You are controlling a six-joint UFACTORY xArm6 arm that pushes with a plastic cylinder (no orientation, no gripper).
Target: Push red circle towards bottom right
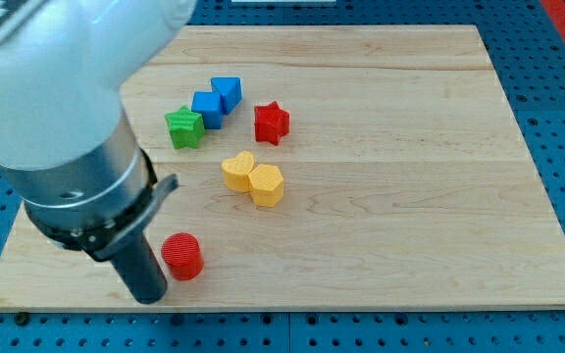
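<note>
Resting on the board point(410, 226) near its bottom-left corner, my tip point(152, 297) holds nothing and sits just left of the red circle point(181, 256), seemingly touching it, though contact is hard to judge. Above it, the rod rises into the bulky arm, cut off at the view's top-left and hiding that part of the board.

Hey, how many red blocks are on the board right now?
2. The red circle sits near the view's bottom left, just right of my tip. The red star lies up the board, right of the blue blocks. The arm could hide another.
</note>
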